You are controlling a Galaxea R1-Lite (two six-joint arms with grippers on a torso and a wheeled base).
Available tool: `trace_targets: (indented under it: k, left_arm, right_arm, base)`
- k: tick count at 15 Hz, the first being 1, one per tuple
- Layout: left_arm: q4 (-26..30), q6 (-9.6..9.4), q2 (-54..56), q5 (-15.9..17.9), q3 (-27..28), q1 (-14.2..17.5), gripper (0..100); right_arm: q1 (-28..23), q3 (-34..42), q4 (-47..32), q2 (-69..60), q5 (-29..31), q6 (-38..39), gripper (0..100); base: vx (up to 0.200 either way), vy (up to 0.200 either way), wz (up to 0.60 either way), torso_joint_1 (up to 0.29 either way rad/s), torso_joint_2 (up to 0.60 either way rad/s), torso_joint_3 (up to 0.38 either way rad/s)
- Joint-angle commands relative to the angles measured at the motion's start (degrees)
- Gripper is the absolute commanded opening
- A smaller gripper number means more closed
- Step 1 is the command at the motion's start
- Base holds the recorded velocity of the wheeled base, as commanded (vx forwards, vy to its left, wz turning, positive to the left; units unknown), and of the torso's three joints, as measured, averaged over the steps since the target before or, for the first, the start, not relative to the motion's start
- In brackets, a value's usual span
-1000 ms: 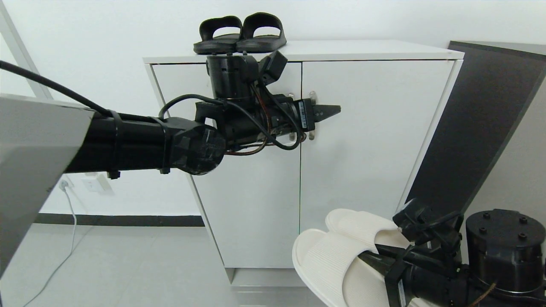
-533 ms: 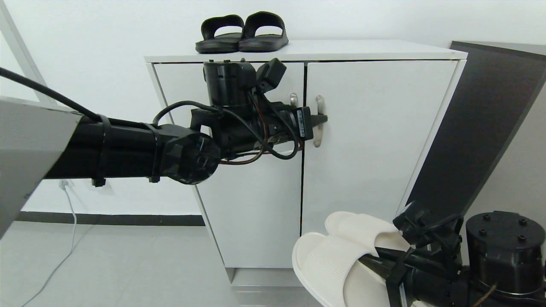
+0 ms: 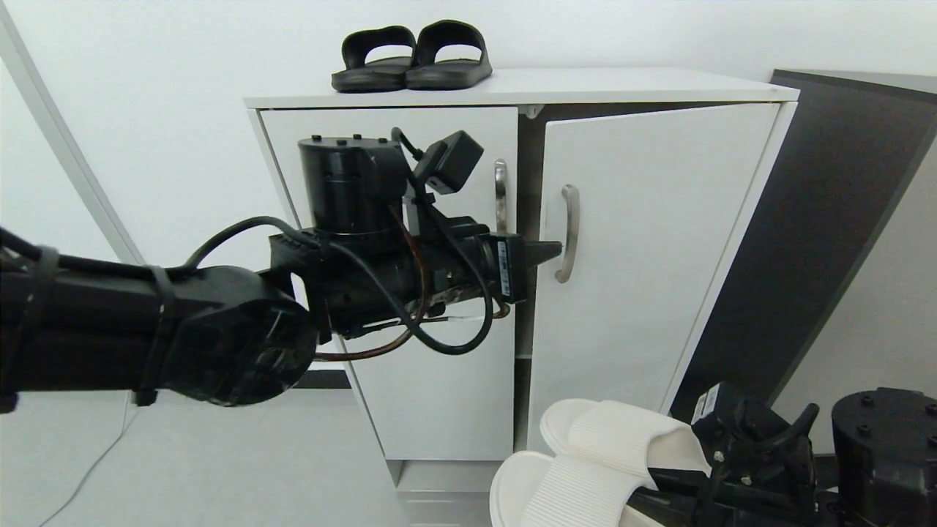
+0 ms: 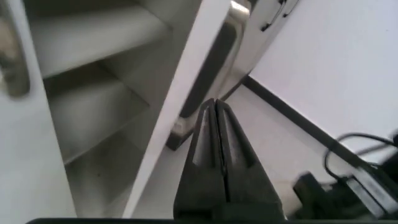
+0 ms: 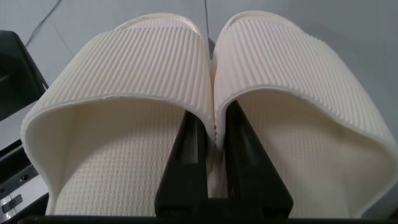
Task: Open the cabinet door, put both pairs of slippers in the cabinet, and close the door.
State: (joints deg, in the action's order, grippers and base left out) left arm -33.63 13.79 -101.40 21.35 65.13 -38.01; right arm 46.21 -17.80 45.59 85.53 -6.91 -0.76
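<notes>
Head view: the left tool [image 3: 547,252], clenched and empty, sits at the handle [image 3: 566,233] of the ajar right door [image 3: 644,256], apparently to pull it. The right tool [image 5: 214,134] clamps the white slippers [image 3: 585,457] low and ready. The black slippers [image 3: 411,58] lie on top of the cabinet [image 3: 659,86].

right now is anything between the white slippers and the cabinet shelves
Yes: the right door, only ajar, stands between the white slippers and the shelves, and the left hand sits at the narrow gap.

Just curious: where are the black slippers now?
In the head view, the black slippers sit side by side atop the white cabinet, near its left end.
</notes>
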Motion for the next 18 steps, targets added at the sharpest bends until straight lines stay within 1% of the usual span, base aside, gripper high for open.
trace_targets:
  k: [1,2,4,5,8,13,14,17,18]
  left_arm:
    - [-3.4,0.1,6.9,0.0,-6.9,-0.7,0]
    - [-5.1,0.27,7.0,-0.1,-8.0,0.0,0]
    - [-6.3,0.36,6.1,-0.1,-8.4,2.4,0]
    - [-6.4,0.63,4.8,-0.1,-7.5,3.5,0]
    - [-6.3,1.42,-0.6,-0.7,-1.1,4.8,0]
    - [-6.3,1.51,-8.1,-0.8,8.3,4.4,0]
    - [-5.9,1.42,-9.1,-1.5,9.4,4.3,0]
    - [-6.2,1.42,-10.9,-5.6,11.2,3.5,0]
    - [-6.2,1.59,-10.8,-5.6,11.3,3.2,0]
  right_arm:
    - [0.0,0.3,0.0,0.0,-0.1,0.0,0]
    - [0.1,0.3,0.0,0.1,-0.3,0.0,0]
    - [0.5,0.3,0.0,0.3,-0.3,0.0,0]
    - [0.5,0.3,0.0,0.3,-0.3,0.0,0]
    - [0.5,0.4,-0.1,0.3,-0.3,0.0,0]
    - [0.5,0.3,-0.1,0.4,-0.2,0.0,0]
    - [0.5,0.3,-0.1,0.4,-0.2,0.0,0]
    - [0.5,0.4,-0.1,0.9,-0.2,0.0,0]
    - [0.5,0.4,-0.1,1.1,-0.2,-0.1,0]
  base:
    - [0.0,0.0,0.0,0.0,0.0,0.0]
    - [0.0,0.0,0.0,0.0,0.0,0.0]
    - [0.0,0.0,0.0,0.0,0.0,0.0]
    - [0.0,0.0,0.0,0.0,0.0,0.0]
    - [0.0,0.0,0.0,0.0,0.0,0.0]
    - [0.0,0.0,0.0,0.0,0.0,0.0]
    - [0.0,0.0,0.0,0.0,0.0,0.0]
    - [0.0,0.0,0.0,0.0,0.0,0.0]
    - [0.0,0.0,0.0,0.0,0.0,0.0]
